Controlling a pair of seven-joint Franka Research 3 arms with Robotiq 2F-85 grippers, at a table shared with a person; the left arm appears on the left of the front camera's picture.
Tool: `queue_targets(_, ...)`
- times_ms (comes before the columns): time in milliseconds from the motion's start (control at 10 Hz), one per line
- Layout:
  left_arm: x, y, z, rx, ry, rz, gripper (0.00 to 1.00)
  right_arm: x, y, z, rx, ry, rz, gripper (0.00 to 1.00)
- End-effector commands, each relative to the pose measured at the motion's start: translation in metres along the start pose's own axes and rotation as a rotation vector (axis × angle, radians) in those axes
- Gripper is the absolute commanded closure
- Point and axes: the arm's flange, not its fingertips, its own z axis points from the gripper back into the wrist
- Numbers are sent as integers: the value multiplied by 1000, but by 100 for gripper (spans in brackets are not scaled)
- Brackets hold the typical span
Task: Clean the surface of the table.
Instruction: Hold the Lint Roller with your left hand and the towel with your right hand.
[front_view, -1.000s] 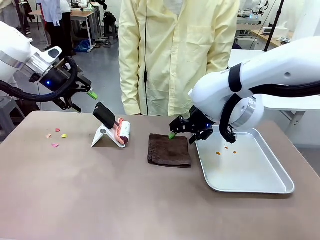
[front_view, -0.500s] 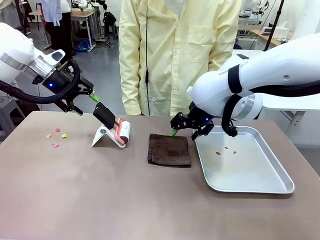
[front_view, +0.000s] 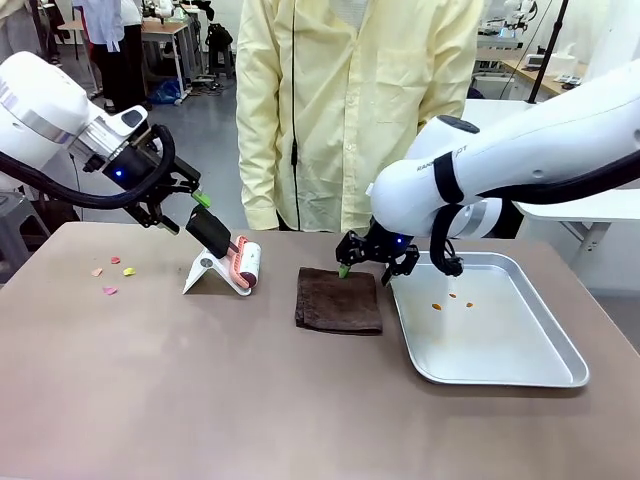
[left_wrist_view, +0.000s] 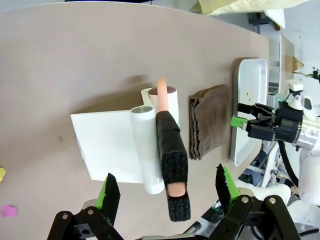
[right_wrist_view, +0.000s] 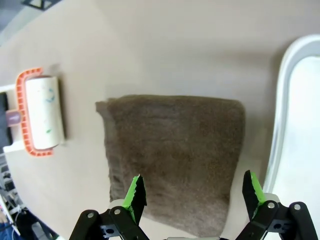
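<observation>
Scraps (front_view: 110, 290): on the table (front_view: 200, 400), far left.
Roller (front_view: 246, 265): on its stand (front_view: 205, 272), right of the scraps.
Cloth (front_view: 340, 301): between stand and tray (front_view: 490, 345), just beside the tray.
Crumbs (front_view: 452, 296): in the tray, far end.

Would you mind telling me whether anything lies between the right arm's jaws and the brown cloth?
Nothing visible does. The right jaws, open, hang over the cloth with only air between; the tray lies beside it on the table.

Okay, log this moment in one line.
left gripper: open, near lint roller | right gripper: open, over cloth | scraps: on table
</observation>
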Motion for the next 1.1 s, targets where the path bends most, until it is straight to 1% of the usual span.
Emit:
queue_targets(0,11,-6,-2,-17,20,12,0,15,19,-10,-64,19,-48,0)
queue_targets(200,17,-7,-9,-34,40,9,0,17,24,-22,-129,53,-86,0)
queue_targets(600,19,-6,-10,-47,21,-4,0,14,27,-32,-149,129,-128,0)
queue_targets(1000,16,-6,-12,-61,21,-20,0,11,26,-41,-197,160,-153,0)
